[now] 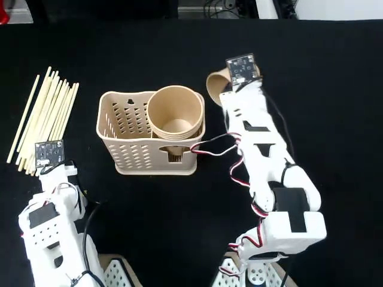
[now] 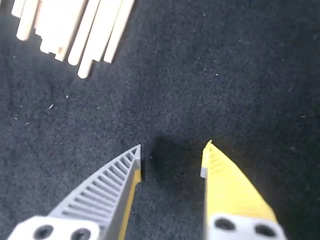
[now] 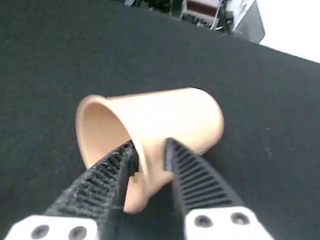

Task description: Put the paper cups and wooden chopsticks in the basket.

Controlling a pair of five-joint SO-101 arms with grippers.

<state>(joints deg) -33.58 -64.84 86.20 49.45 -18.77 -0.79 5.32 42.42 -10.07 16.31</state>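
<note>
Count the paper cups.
2 at least: a paper cup upright in the basket, rims beneath hinting at more nested; a second cup on its side, its wall between the right gripper's closing fingers.

Even, bright light covers the matte black worktop (image 1: 335, 72). A soft shadow lies between the tips of the left claw (image 2: 174, 145).

The tablecloth (image 1: 335, 72) is plain black, flecked with pale lint in the left wrist view. The basket (image 1: 128, 152) is cream-beige, its walls patterned with rows of small slots. The stacked paper cups (image 1: 175, 110) are kraft tan, and so is the single paper cup (image 3: 165, 115). The wooden chopsticks (image 1: 48, 113) are pale blond. The left gripper (image 2: 174, 146) has one grey ribbed finger and one yellow finger. The right gripper (image 3: 150, 144) has black ribbed fingers. The left arm (image 1: 51, 233) and right arm (image 1: 257, 137) are white, with red, white and black wires (image 1: 215, 146).
</note>
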